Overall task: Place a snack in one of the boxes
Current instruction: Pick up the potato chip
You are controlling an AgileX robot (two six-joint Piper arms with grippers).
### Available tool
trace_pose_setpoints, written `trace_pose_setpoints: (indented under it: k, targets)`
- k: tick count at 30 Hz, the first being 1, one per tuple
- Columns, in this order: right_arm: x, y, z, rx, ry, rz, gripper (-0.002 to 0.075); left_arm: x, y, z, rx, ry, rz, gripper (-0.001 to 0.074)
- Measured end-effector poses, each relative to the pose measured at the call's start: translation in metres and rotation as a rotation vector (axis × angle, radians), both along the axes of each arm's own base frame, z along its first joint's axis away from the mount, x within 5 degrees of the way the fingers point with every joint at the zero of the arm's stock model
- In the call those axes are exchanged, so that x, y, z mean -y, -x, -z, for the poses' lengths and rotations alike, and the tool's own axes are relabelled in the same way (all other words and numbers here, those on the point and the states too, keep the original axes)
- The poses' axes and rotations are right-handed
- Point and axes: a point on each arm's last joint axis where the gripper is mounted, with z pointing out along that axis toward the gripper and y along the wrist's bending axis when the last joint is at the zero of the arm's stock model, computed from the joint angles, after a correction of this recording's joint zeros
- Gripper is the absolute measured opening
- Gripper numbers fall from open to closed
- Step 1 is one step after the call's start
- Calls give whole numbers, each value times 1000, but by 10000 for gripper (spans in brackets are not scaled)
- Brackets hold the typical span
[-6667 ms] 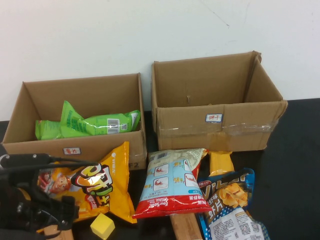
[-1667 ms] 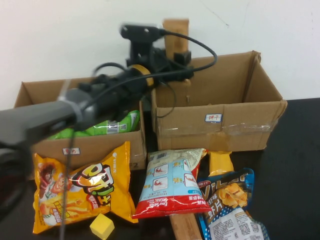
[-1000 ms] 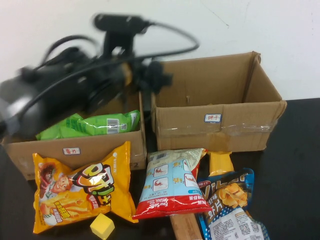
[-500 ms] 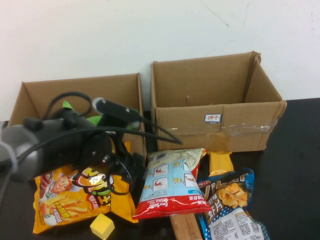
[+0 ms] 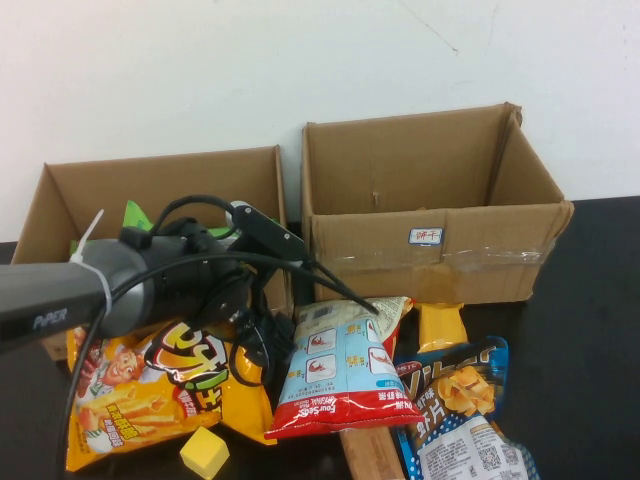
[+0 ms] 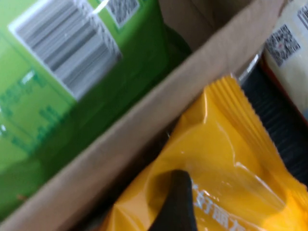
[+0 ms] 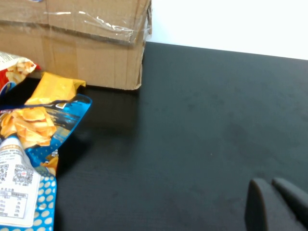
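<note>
The snack, a yellow-orange chip bag with a cartoon face, lies flat in front of the left box. My left gripper hangs low over the bag's upper right corner, close to the box's front wall, and stands open. In the left wrist view one dark finger rests over the yellow bag, with nothing clamped. The right box stands beside the left one. My right gripper hovers shut over bare black table and is out of the high view.
Green bags lie inside the left box. A light-blue-and-red bag, a blue chip bag, a small orange packet, a yellow cube and a wooden block crowd the front of the table.
My left arm has swung down from above the boxes to the yellow bag's upper right corner. The bags and boxes have not moved.
</note>
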Motion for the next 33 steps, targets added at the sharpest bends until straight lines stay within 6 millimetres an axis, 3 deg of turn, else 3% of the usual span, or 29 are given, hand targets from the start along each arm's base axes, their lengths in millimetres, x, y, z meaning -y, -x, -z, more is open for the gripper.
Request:
trace_pose_setpoints:
  k: [9, 14, 20, 33]
  targets:
    - [0, 0, 0, 0, 0, 0, -1, -11, 4, -4, -89, -132, -47, 575]
    - [0, 0, 0, 0, 0, 0, -1, -15, 9, -37, -137, -134, -128, 581]
    - [0, 0, 0, 0, 0, 0, -1, -10, 16, -68, -174, -85, -65, 597]
    - [0, 0, 0, 0, 1, 0, -1, -6, 14, -71, -164, -50, -30, 596]
